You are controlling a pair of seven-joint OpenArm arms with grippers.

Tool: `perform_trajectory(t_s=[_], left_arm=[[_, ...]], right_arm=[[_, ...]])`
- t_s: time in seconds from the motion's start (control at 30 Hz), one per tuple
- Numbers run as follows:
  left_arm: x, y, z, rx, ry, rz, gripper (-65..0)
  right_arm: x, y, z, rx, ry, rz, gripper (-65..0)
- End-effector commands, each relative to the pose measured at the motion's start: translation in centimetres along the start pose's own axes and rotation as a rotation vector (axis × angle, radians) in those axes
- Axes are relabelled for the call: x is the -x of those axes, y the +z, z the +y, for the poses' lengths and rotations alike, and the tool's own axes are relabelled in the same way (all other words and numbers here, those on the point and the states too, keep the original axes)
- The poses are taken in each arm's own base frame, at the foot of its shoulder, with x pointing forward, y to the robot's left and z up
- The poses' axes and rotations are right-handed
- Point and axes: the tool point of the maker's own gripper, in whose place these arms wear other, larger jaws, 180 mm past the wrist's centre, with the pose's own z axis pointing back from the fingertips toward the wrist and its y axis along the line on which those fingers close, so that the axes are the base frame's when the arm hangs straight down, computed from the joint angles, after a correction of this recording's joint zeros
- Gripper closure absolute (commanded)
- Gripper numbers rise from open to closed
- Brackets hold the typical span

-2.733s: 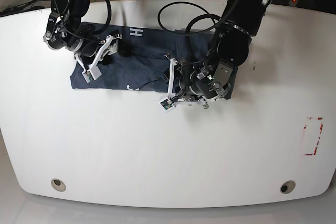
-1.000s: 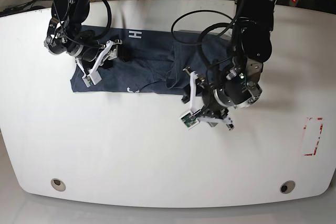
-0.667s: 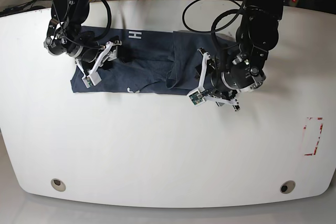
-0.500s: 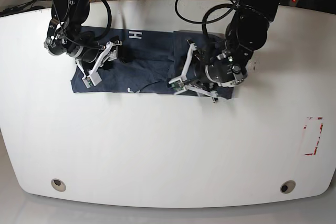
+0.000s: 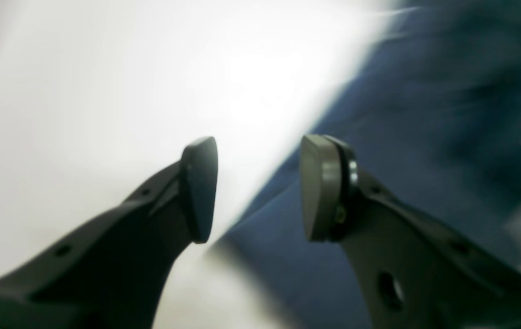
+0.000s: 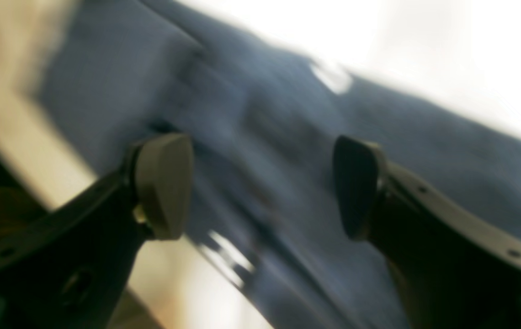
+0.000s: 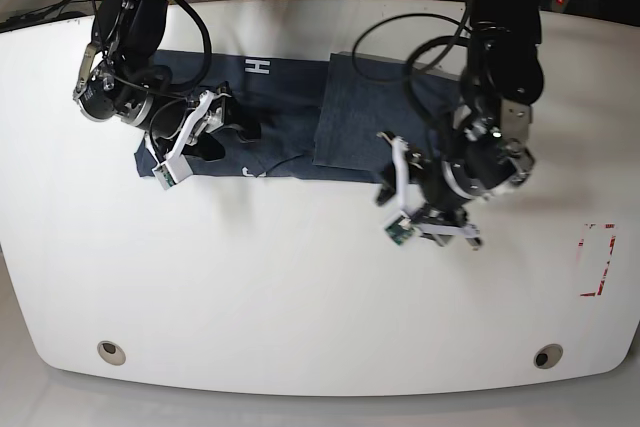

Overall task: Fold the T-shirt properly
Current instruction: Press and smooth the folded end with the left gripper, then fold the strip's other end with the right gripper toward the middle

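**Shirt part-folded, both arms free of the cloth**

The white table (image 7: 300, 287) carries one T-shirt (image 7: 290, 112), lying as a long dark band across the far half of the tabletop. Its right part is already turned over onto the middle, making a neat, squarer panel with a straight edge, and a white letter shows near the top edge to the left of that panel. The left part looks flat but more than one layer deep, with a small crease or thread near the lower hem. As I judge it, more than one fold is done; the other side has yet to be brought in, and the band then needs doubling up into a compact packet.

Two arms are at work. The left gripper (image 7: 432, 209) hangs over bare table just off the shirt's near edge; the left wrist view shows its jaws apart with nothing between them, one pad over white surface and the other over blue cloth. The right gripper (image 7: 195, 137) sits above the shirt's left part; the right wrist view shows its jaws spread wider, fabric beneath them but none pinched. Both wrist views are blurred, so fine detail of the cloth is lost.

Smaller items: two round fittings near the table's front edge, and one red-outlined rectangle (image 7: 597, 259) marked at its right side
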Motion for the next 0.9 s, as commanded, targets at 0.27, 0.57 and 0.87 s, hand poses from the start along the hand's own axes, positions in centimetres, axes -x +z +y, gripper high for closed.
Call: perform_trajectory(t_s=[0.27,0.57,0.87], left_arm=[[8.7,6.0,8.9,-0.253,0.122,0.169,-27.2],[13.0,8.6,10.1,-0.314,0.185,0.252,-27.2],[13.8,8.8,9.8,-0.312,0.195,0.27,-27.1]], right_arm=[[-0.2,-4.9,3.2,-0.205,-0.089,0.025,-46.8],[-1.7,-7.5,6.5,-0.303,-0.018,0.031,-46.8],[-0.6,-9.4,8.4,-0.298,0.05,0.102,-46.8]])
